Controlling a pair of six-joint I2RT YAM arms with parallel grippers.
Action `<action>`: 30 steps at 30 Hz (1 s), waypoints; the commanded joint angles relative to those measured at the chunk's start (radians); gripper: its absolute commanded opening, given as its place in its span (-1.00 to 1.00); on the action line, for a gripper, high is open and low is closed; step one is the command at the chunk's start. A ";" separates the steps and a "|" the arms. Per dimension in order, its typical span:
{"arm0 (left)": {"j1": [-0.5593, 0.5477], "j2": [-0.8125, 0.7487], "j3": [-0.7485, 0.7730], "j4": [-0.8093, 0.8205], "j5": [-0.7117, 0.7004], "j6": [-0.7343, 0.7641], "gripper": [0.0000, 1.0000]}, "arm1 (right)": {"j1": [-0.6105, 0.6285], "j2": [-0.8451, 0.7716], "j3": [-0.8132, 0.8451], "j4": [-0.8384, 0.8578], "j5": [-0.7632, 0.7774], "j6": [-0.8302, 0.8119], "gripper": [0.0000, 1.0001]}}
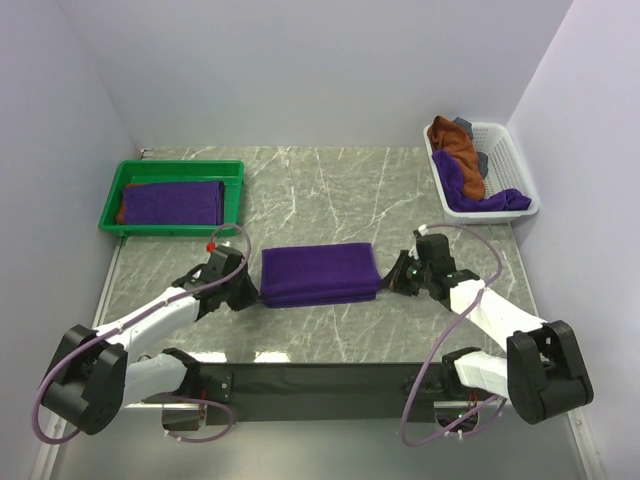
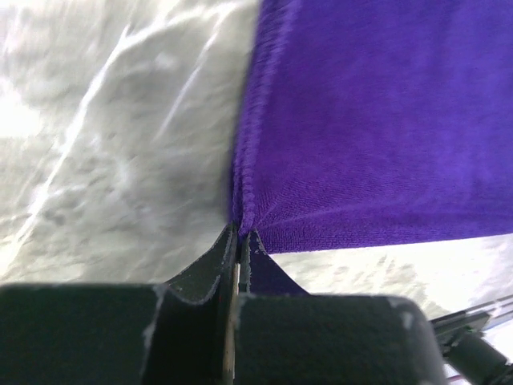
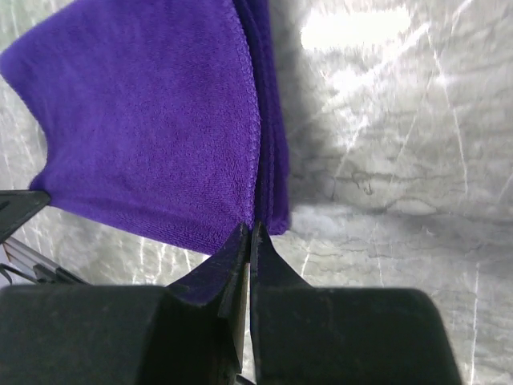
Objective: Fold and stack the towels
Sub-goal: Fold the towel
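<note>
Both arms extend forward, wrists low and turned inward. The left hand (image 1: 250, 284) and right hand (image 1: 390, 279) face each other, jaws pressed together, each pinching one end of the purple towel (image 1: 318, 272).

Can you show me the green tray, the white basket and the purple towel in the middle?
green tray (image 1: 185, 165), top view, on its far rim.
white basket (image 1: 519, 162), top view, on its side wall.
folded purple towel (image 1: 318, 272), top view, on the middle of its top.

Lab booth — bare walls (image 1: 300, 70), marble tabletop (image 1: 330, 190)
</note>
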 commanded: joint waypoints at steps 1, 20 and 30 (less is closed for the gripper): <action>-0.008 0.007 -0.046 0.032 -0.037 -0.019 -0.92 | -0.009 0.000 -0.039 0.079 -0.007 0.005 -0.92; -0.037 -0.095 -0.025 -0.078 -0.048 -0.038 0.61 | 0.000 -0.072 -0.031 0.034 0.021 -0.028 0.28; -0.049 -0.191 0.087 -0.017 -0.002 -0.045 -0.10 | 0.057 -0.216 -0.108 0.303 -0.108 0.110 0.01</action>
